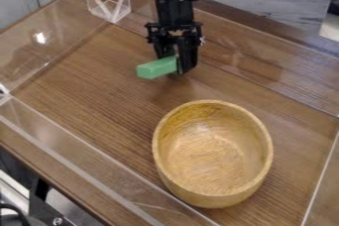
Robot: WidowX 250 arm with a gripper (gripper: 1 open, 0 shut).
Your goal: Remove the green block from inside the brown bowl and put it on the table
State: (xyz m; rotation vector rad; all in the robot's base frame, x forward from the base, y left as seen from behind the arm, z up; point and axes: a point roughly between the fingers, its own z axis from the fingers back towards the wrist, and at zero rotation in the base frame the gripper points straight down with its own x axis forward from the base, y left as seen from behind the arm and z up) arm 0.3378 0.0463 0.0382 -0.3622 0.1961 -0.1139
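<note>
The green block (154,68) is outside the brown bowl, low over the table (86,86) to the upper left of the bowl, and I cannot tell whether it touches the wood. My black gripper (177,64) points steeply down and is shut on the block's right end. The bar sticks out to the left of the fingers. The brown bowl (212,105) stands at the lower right with nothing inside it, a short gap away from the gripper.
Clear acrylic walls (79,146) run along the table's edges, close to the bowl at the front. A small clear acrylic piece (106,4) stands at the back left, to the left of the arm.
</note>
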